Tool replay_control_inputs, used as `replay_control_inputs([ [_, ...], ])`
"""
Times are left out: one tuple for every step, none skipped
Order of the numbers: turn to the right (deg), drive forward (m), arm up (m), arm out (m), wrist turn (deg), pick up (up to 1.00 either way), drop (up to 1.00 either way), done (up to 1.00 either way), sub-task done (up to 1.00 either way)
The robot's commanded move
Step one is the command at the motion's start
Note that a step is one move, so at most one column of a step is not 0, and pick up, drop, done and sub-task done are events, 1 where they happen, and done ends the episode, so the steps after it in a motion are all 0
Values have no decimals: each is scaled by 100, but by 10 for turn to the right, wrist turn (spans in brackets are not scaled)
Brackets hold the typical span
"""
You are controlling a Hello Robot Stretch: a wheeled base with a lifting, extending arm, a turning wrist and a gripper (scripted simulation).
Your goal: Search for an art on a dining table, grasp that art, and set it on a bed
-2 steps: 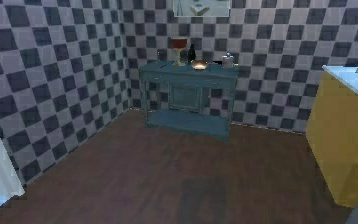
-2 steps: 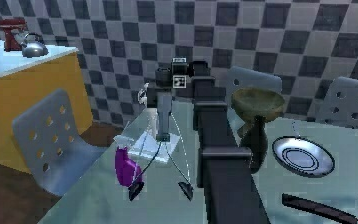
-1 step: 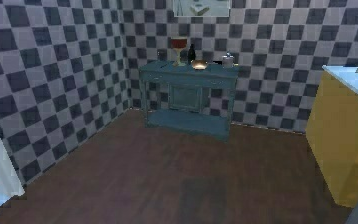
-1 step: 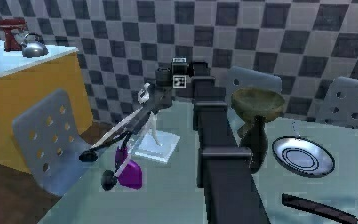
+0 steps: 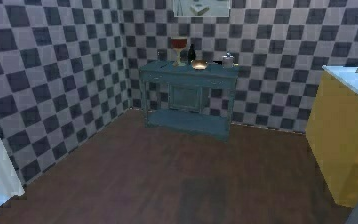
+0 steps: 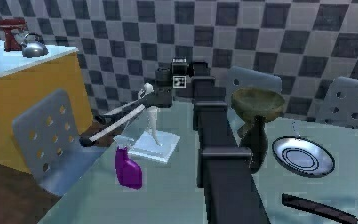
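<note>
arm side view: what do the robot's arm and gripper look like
The arm is a dark, square-sectioned bar built of stepped blocky segments. Near its far end are two small white squares with black marks. The gripper has a dark body and two thin, pale fingers with dark tips.

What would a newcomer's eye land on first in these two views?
In the arm side view, the dark arm rises up the middle over a pale table, its far end near a small white statue on a flat base, a purple spray bottle close by. In the forward view, a teal side table stands in the corner of a checked wall, with a yellow cabinet at the right edge.
</note>
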Motion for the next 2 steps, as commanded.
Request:
replay_control_inputs([
  [0, 0, 0, 0, 450, 0, 0, 0, 0],
  [0, 0, 0, 0, 390, 0, 0, 0, 0],
])
